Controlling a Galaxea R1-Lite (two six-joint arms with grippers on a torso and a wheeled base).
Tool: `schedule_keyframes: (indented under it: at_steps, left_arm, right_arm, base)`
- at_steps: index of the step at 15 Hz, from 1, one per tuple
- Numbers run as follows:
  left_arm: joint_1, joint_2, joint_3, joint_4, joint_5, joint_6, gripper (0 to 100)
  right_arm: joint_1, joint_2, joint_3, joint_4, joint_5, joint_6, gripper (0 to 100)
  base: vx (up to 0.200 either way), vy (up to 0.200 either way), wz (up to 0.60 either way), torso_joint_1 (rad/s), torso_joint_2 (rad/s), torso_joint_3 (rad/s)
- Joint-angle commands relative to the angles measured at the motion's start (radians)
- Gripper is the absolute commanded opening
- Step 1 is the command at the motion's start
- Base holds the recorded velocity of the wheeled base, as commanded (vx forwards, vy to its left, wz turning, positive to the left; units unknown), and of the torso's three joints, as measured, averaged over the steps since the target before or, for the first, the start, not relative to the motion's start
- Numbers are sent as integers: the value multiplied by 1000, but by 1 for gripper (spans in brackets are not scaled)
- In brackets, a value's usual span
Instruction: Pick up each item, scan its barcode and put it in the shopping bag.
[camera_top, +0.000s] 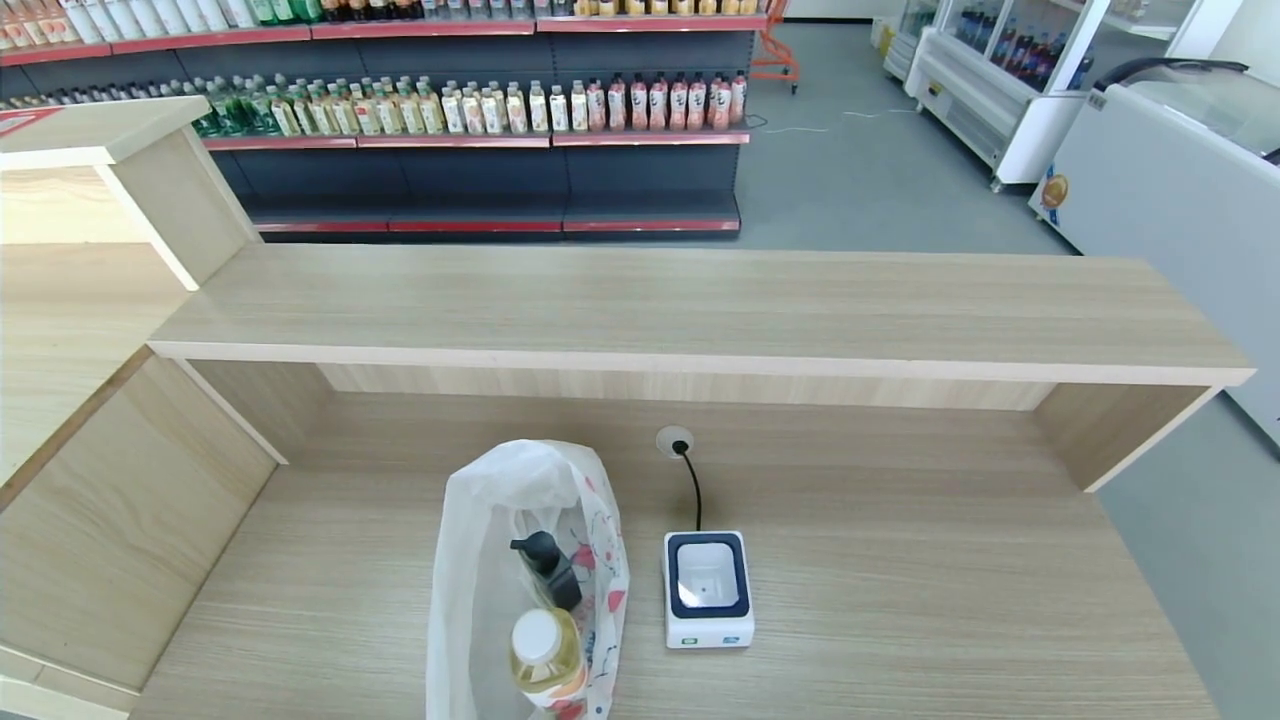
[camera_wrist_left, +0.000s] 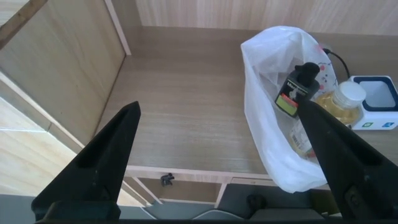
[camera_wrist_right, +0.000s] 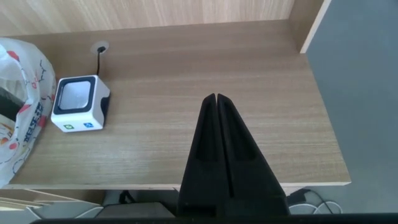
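- Well, the main risk I see is the bag (camera_top: 470, 560). It is thin, soft plastic standing near the front edge of the tabletop (camera_top: 900, 600). From my left wrist its bottom seems to bulge right up to that edge. A brush from either arm could slump it or drag it off.
- Two tall things stand inside it, a pump bottle (camera_top: 548, 572) and a yellow bottle (camera_top: 545, 655) with a white cap. If the bag sags, I judge they could topple out. The yellow one would likely go first, since it sits nearest the front.
- The scanner (camera_top: 708, 590) is just beside the bag, on its right. Its cable (camera_top: 693, 490) runs back to a hole in the tabletop. A low sweep there could snag the cable or shove the scanner.
- Both items I can see are already in the bag, so the packing looks done or nearly so. Reaching in now would only risk upsetting it.
- My left hand (camera_wrist_left: 219, 109) is spread wide, holding and touching nothing. It hangs over the left part of the tabletop, near the bag.
- My right hand (camera_wrist_right: 216, 99) has its fingers pressed together with nothing between them. It hangs over bare tabletop to the right of the scanner, well apart from it.
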Motion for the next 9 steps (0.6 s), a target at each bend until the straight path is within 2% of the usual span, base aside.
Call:
schedule_keyframes:
  at_steps: [1,9]
  left_arm:
    - [1,0,0,0,0,0,100]
    - [1,0,0,0,0,0,100]
  right_arm:
    - [0,2,0,-1,0,0,0]
    - [0,2,0,-1,0,-1,0]
  base:
    - [0,0,0,0,0,0]
    - [0,0,0,0,0,0]
